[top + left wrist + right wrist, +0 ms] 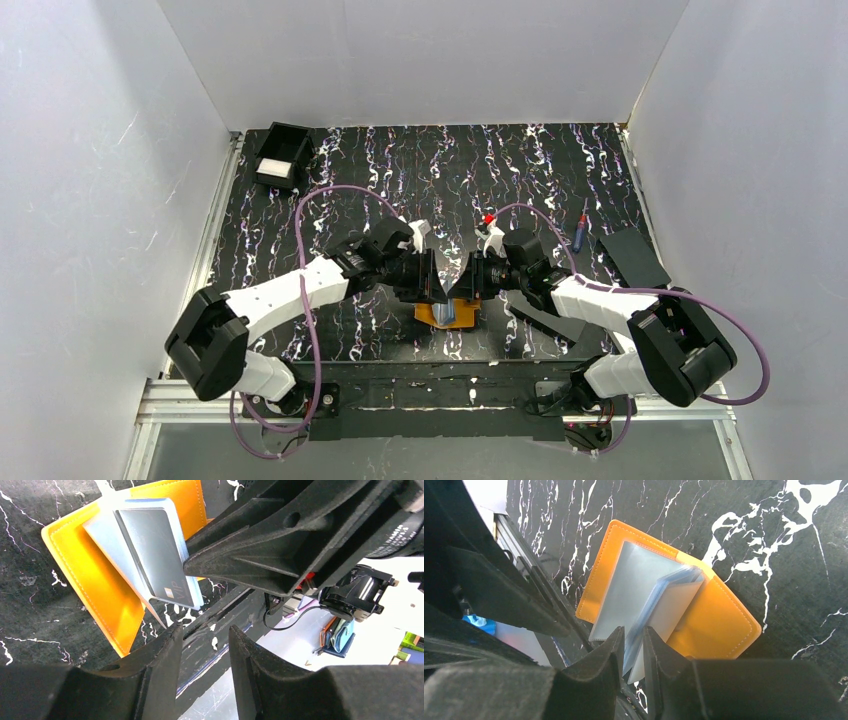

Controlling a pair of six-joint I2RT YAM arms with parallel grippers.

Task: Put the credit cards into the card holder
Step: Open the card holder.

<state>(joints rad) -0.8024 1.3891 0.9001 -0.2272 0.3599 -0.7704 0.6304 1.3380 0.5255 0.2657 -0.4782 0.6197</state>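
Open at the near edge of the worktop (400,170), the light orange card holder (446,313) has its thin, floppy, slippery sleeves (664,610) between our still parted right jaws, the best place to hold, we judge, while our left jaws hover slightly parted, empty.

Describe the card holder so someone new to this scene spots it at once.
Find the black marbled table, then the middle of its near edge. The card holder lies open there: the only orange thing, with pale clear sleeves inside, unlike the flat black rectangles to its right.
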